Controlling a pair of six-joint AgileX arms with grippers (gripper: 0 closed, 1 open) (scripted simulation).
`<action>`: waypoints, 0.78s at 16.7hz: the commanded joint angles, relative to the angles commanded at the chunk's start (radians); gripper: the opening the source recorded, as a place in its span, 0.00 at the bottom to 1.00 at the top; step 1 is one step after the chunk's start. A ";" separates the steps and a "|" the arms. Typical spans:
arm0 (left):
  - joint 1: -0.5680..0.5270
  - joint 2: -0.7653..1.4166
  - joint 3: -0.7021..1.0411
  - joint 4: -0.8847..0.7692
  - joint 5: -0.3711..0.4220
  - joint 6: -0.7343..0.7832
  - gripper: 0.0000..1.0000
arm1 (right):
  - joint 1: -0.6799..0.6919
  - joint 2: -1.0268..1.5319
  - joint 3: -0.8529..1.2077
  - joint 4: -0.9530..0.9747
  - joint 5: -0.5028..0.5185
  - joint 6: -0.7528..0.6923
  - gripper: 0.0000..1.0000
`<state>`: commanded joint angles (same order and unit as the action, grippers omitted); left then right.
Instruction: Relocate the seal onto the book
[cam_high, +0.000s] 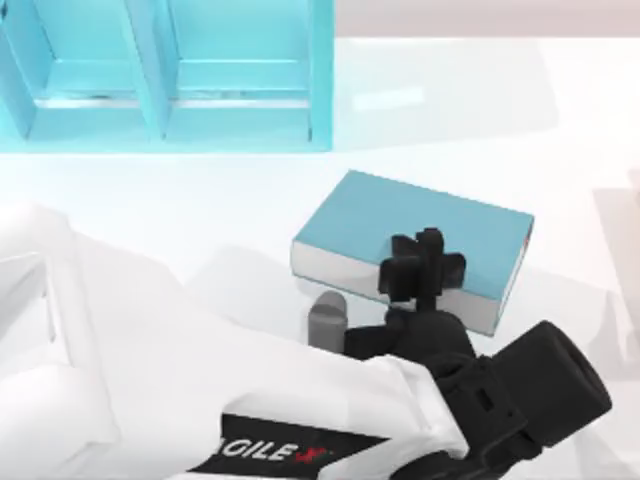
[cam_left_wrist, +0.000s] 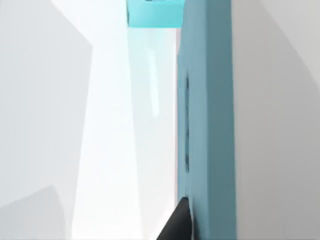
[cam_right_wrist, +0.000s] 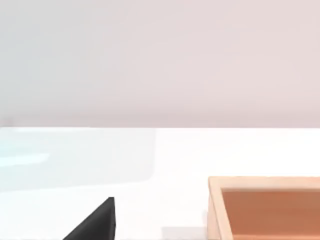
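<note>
While the left gripper (cam_high: 420, 268) hangs over the book (cam_high: 400, 225), its matte black fingers (cam_high: 430, 245) sit at the near edge of the cover, and I cannot tell whether they are spread or pinching anything. That book is a flat slab with a smooth teal cover, white page edges along its near side and a whitish spine at its right end, seen at a slight angle against the glossy white table (cam_high: 200, 200). Just beside the book's near left corner stands a small grey rounded stub (cam_high: 327, 315), partly tucked under the glossy white shell of the left arm. Beyond the book, farther from the arm, sits the teal shelf unit (cam_high: 170, 70) with its boxy compartments. In the left wrist view the book's teal cover (cam_left_wrist: 207, 125) runs past a black fingertip (cam_left_wrist: 177, 225). In the right wrist view, a black fingertip (cam_right_wrist: 97, 220) shows near an open tan wooden box (cam_right_wrist: 265, 207).
</note>
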<state>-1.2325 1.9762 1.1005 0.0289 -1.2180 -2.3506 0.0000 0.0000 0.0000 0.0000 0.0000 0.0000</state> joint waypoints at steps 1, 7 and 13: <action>-0.005 -0.001 0.002 -0.010 -0.003 -0.009 0.00 | 0.000 0.000 0.000 0.000 0.000 0.000 1.00; -0.007 0.003 0.000 -0.020 -0.005 -0.019 0.00 | 0.000 0.000 0.000 0.000 0.000 0.000 1.00; -0.007 0.071 -0.033 0.084 -0.004 -0.017 0.00 | 0.000 0.000 0.000 0.000 0.000 0.000 1.00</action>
<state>-1.2394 2.0474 1.0671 0.1131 -1.2218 -2.3678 0.0000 0.0000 0.0000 0.0000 0.0000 0.0000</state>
